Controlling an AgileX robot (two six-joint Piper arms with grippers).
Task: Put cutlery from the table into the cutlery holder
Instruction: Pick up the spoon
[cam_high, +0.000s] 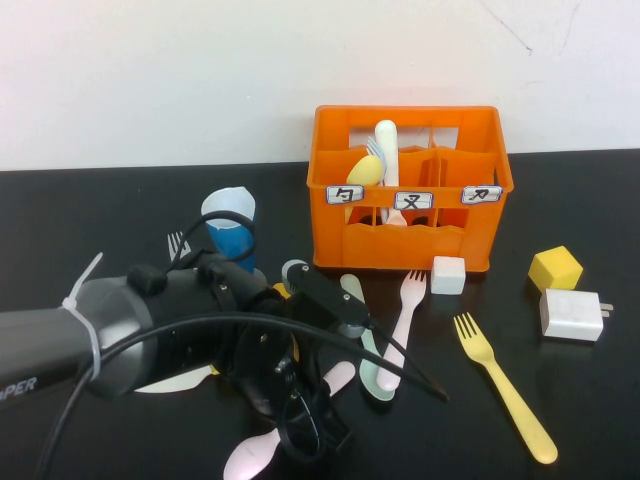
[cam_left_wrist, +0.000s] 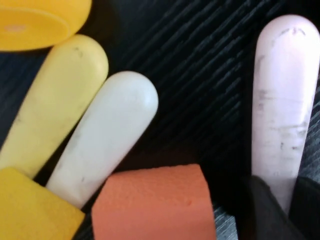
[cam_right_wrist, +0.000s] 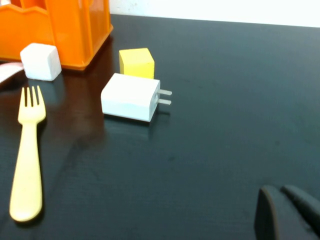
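The left tool (cam_high: 300, 430) sat low at six o'clock over a pink spoon (cam_high: 262, 450), apparently to pick it up, grip state untellable, the right tool (cam_right_wrist: 287, 215) idled apart, grip likewise untellable, and the cutlery holder (cam_high: 410, 190) stood at twelve o'clock on the surface (cam_high: 600, 420).

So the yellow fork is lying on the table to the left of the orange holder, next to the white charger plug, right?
Not quite. The yellow fork lies to the right of the cutlery holder, not the left; the high view shows it. It is indeed near the white charger plug. The left gripper is low over the cutlery at front left; the right gripper shows only in its wrist view.
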